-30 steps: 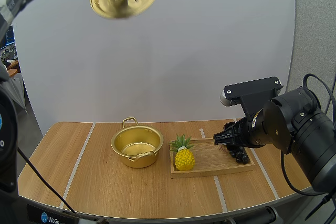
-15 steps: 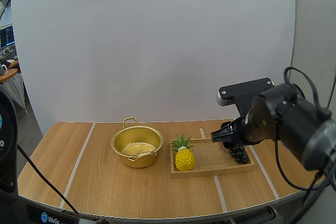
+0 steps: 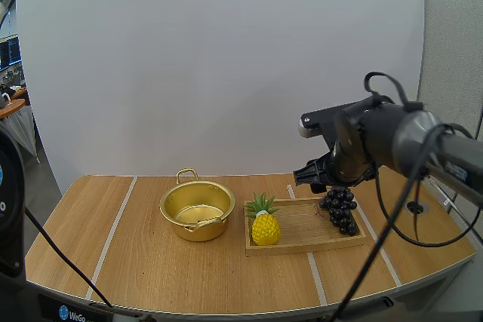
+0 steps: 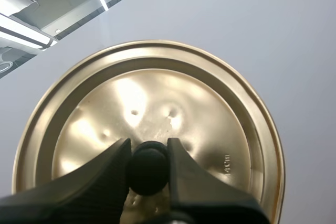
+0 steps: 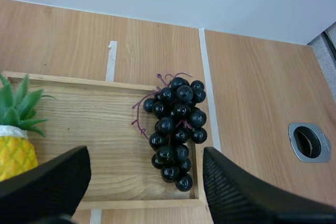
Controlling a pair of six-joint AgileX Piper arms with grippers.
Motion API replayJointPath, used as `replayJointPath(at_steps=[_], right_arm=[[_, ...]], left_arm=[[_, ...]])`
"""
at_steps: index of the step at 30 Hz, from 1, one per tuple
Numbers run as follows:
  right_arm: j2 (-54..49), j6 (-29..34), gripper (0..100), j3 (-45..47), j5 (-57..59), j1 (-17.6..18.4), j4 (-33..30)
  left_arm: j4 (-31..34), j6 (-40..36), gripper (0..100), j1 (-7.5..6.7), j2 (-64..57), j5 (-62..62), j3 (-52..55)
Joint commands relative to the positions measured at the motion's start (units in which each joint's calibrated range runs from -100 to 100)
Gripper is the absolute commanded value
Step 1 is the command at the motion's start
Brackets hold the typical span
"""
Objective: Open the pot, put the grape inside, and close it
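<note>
Pot [image 3: 197,211]: gold metal, round, shallow, a loop handle on each of two opposite sides. Upright, mouth open, shiny inner bottom showing. Sits well to the left of the right gripper [image 3: 313,179] and lower than it; far below the left gripper [image 4: 148,150].

Lid [image 4: 157,103]: gold, round, stepped rim, a few small dents near centre. Off the pot, held high. Black knob [image 4: 148,165] pinched between the left gripper's fingertips, knob side facing that gripper.

Grapes [image 5: 176,124]: one bunch, near-black berries, thin reddish stem. Lying flat, free of contact, just below the right gripper [image 5: 147,182], seen between its wide-spread fingers.
</note>
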Motion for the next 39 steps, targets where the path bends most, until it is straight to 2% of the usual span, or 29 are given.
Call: replayJointPath(at_steps=[1,5,10,14,23,33,39], right_arm=[[2.0,-2.2,100,-0.3,-4.5,-2.1,0.6],[5.1,-8.3,100,-0.3,-9.1,-4.7,5.5],[10.1,-19.5,100,-0.3,-13.6,-7.7,16.5],[14.2,-25.0,100,-0.3,-17.4,-9.3,20.5],[22.0,-28.5,100,-0.6,-27.4,-10.8,20.8],[31.6,-29.2,100,-8.8,-27.1,-10.8,22.0],[35.7,-29.6,100,-9.9,-27.2,-10.8,23.1]], left_arm=[[-0.1,-0.9,0,-0.07,-0.2,-2.6,-0.5],[-0.1,-0.9,0,-0.07,-0.2,-2.6,-0.5],[-0.1,-0.9,0,-0.07,-0.2,-2.6,-0.5],[-0.1,-0.9,0,-0.07,-0.2,-2.6,-0.5],[-0.1,-0.9,0,-0.07,-0.2,-2.6,-0.5],[-0.1,-0.9,0,-0.07,-0.2,-2.6,-0.5],[-0.1,-0.9,0,-0.07,-0.2,-2.6,-0.5]])
